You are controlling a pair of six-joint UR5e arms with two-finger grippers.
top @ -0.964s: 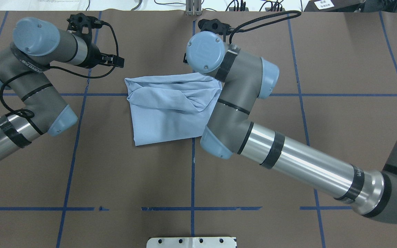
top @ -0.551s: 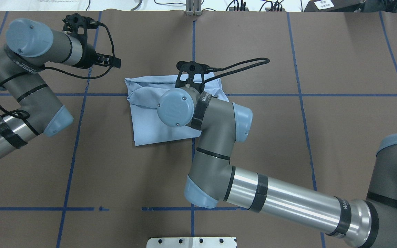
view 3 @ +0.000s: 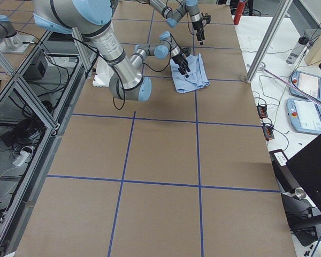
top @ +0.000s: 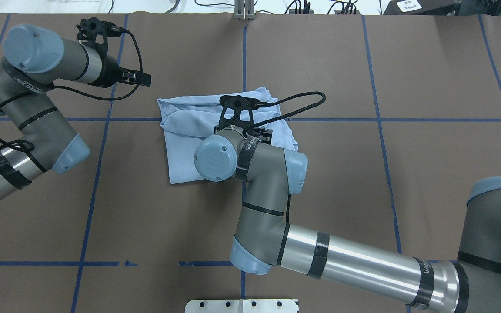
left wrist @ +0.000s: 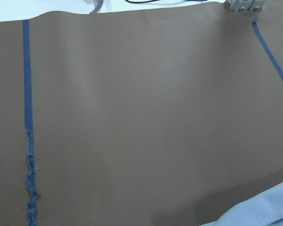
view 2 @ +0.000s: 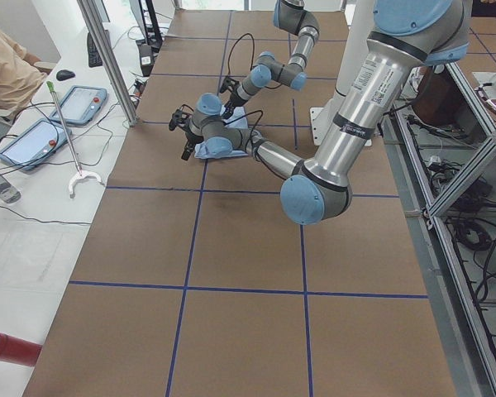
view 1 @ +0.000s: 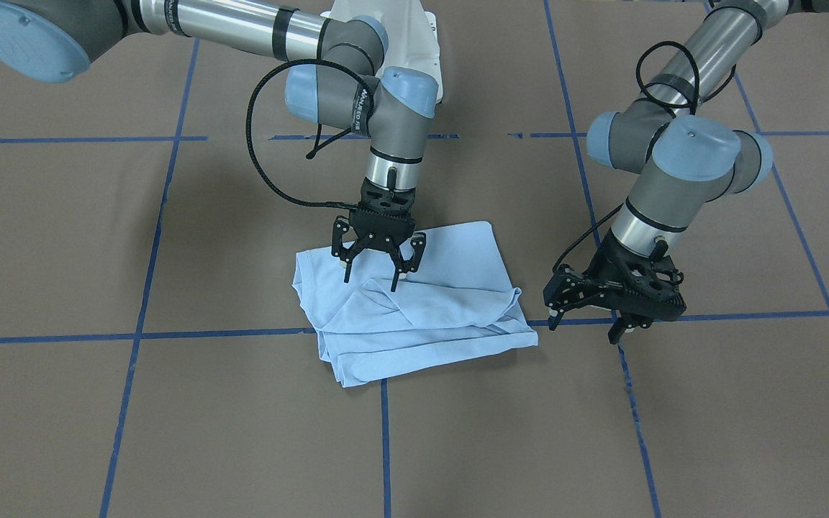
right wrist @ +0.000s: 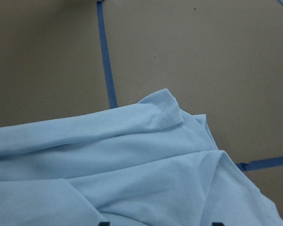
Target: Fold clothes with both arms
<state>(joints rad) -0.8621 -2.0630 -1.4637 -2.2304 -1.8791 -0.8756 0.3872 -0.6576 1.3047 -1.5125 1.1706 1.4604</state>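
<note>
Seen from across the tabletop (view 1: pixel 98 237), a light blue T-shirt (view 1: pixel 422 309) lies folded into a rumpled rectangle near the centre, across a blue tape line (view 1: pixel 206 333). The right claw (view 1: pixel 371 280) points down over the part of the shirt nearer the robot. Its fingers are spread wide and grip nothing; whether the tips touch the cloth is unclear. The left claw (view 1: pixel 582 325) hangs just beside the shirt's corner, also spread and empty. The overhead view hides the right claw under its own wrist and shows the left claw only side-on. Both side views are too small to judge either claw. The left wrist camera sees bare tabletop and one shirt corner. The right wrist camera sees hemmed folds close up, with the fingertips cut off at the bottom edge.
</note>
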